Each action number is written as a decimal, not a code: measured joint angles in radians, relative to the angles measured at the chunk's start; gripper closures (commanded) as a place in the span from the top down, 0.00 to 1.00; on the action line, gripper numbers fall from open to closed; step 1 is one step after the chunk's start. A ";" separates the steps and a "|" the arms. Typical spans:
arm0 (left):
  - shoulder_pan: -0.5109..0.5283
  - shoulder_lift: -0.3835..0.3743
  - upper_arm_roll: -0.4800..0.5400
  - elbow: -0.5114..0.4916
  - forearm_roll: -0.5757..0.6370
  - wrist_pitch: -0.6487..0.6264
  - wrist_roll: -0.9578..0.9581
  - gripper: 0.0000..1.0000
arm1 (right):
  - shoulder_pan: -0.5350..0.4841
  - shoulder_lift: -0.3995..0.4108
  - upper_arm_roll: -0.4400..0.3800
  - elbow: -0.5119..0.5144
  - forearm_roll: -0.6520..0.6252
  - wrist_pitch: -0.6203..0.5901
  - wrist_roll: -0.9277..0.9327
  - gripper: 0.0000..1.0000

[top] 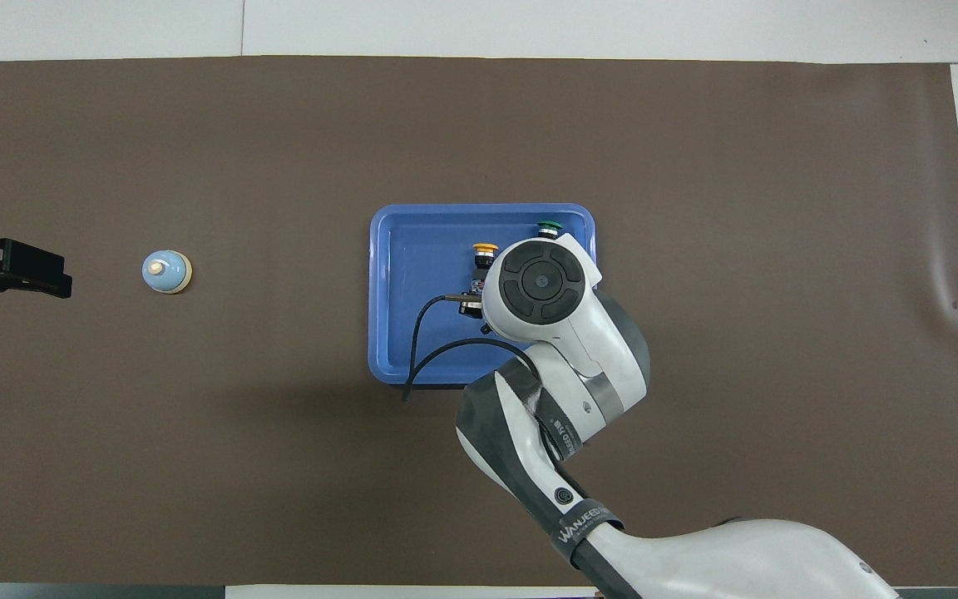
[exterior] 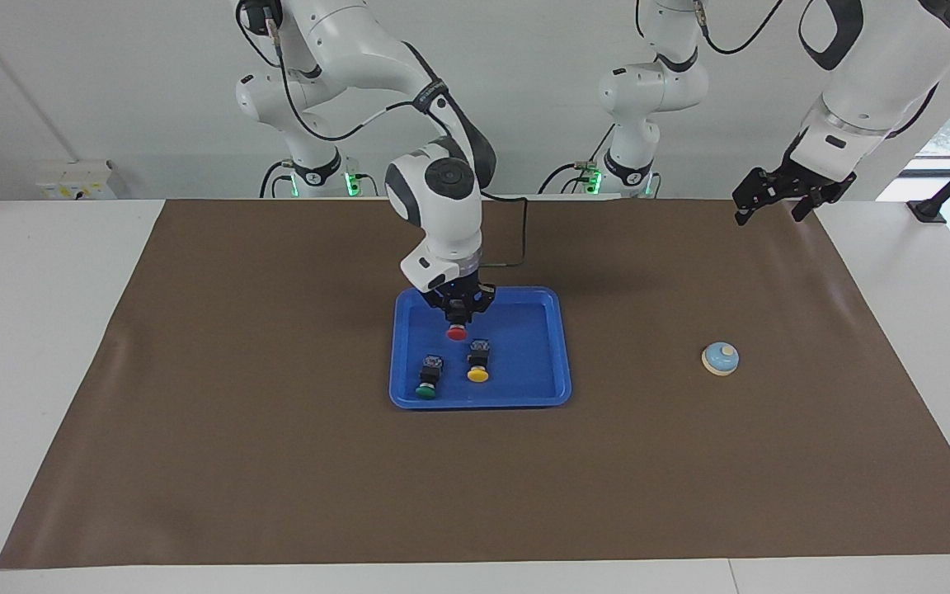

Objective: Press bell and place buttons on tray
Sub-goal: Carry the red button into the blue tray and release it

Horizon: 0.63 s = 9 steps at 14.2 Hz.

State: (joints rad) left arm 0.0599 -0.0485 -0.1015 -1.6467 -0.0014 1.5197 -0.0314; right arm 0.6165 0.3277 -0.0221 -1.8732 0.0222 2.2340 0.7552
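Note:
The blue tray (exterior: 541,363) (top: 412,249) lies mid-table. In it lie the green button (exterior: 427,381) (top: 549,224) and the yellow button (exterior: 478,364) (top: 485,248). My right gripper (exterior: 458,318) is over the tray's part nearest the robots, shut on the red button (exterior: 457,332), which hangs just above the tray floor. In the overhead view the right arm hides the red button and the gripper. The light-blue bell (exterior: 721,358) (top: 166,271) stands toward the left arm's end of the table. My left gripper (exterior: 776,194) (top: 5,270) waits in the air over the middle of the mat's short end on the left arm's side.
A brown mat (exterior: 277,462) covers the table. The right arm's black cable (top: 425,349) loops over the tray.

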 measured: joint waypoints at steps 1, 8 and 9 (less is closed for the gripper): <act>0.000 0.000 0.000 0.000 0.000 0.000 0.000 1.00 | 0.004 0.000 0.000 -0.019 0.000 0.027 0.002 0.38; 0.000 0.000 0.000 0.000 0.000 0.000 0.000 1.00 | -0.006 -0.001 -0.007 -0.062 0.000 0.073 0.001 1.00; 0.000 0.000 0.000 0.000 0.000 0.000 0.000 1.00 | -0.007 -0.002 -0.008 -0.062 0.000 0.073 0.001 1.00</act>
State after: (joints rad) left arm 0.0599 -0.0485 -0.1015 -1.6467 -0.0014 1.5197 -0.0314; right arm 0.6092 0.3262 -0.0299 -1.9351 0.0222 2.3074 0.7561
